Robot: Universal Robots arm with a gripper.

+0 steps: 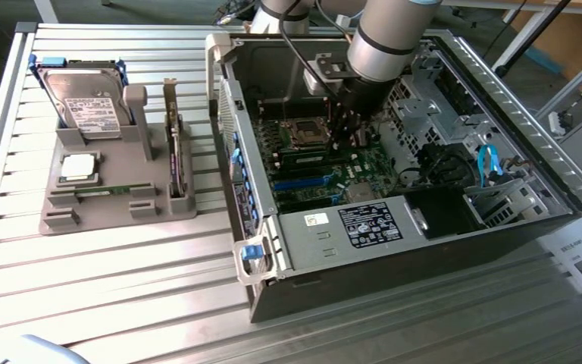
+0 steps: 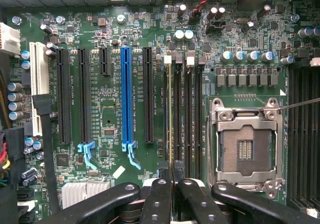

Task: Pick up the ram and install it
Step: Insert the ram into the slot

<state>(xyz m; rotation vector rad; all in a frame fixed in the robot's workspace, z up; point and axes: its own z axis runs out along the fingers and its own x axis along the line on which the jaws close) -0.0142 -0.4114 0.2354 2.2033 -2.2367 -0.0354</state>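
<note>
Hand [image 2: 172, 184] is down inside the open computer case [image 1: 402, 280], which lies on its side on the tabletop [image 1: 119, 288] at the exterior view's right. Its fingers [image 2: 159, 199] are pressed nearly together, pinching the ram [image 2: 171, 114] by its upper edge (seen edge-on, a thin pale line). The ram stands upright in line with the bank of memory slots [image 2: 192, 114], between the blue expansion slot [image 2: 127, 98] and the empty processor socket [image 2: 245, 144]. Likely held vertical so the contacts meet the slot squarely. Whether it is fully seated, cannot tell.
</note>
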